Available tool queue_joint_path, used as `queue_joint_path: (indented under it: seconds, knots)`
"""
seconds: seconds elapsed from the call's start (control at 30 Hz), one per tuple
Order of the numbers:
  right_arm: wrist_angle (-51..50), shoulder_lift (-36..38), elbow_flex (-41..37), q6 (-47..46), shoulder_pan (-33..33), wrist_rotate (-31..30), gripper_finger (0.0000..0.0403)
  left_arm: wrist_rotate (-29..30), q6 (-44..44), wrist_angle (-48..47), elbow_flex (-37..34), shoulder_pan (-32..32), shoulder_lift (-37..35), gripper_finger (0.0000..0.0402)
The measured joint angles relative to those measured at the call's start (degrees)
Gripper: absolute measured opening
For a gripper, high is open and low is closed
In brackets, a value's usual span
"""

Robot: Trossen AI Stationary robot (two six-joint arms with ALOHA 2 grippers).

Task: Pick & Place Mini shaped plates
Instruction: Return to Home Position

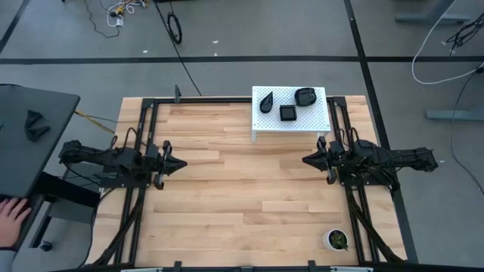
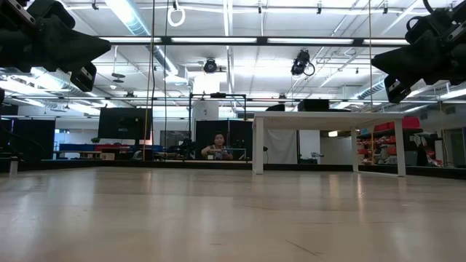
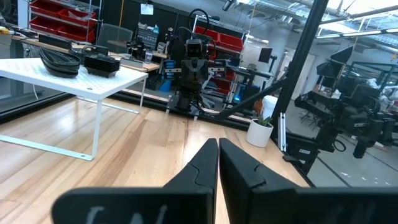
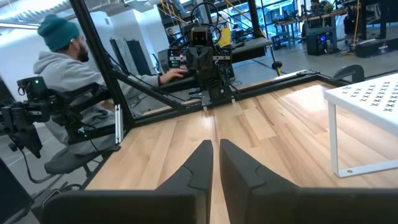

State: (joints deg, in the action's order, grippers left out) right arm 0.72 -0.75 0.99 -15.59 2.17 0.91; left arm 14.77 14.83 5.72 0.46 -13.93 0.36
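Plates on the shelf, both arms empty.
Mini shaped plates [image 1: 288,112] sit on the white shelf [image 1: 318,119]; left gripper [image 1: 183,162] hovers well apart from the shelf, right gripper [image 1: 305,159] near its front, both jaws pressed together.

grey concrete floor [image 1: 249,30] | ceiling strip lights [image 2: 124,9] | red bins [image 3: 59,9] on shelving | pale wood table [image 1: 242,204]

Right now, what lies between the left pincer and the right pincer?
Only bare light wooden tabletop, per the high view, between the left pincer and right pincer; the white perforated shelf stands off that line.
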Motion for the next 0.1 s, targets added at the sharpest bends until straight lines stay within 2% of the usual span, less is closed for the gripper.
queue_joint_path:
  seconds: [0.1]
  knots:
    - [0.01, -0.02, 0.0, 0.0, 0.02, 0.0, 0.0035, 0.01, 0.0, 0.0, -0.01, 0.0, 0.0, 0.0021]
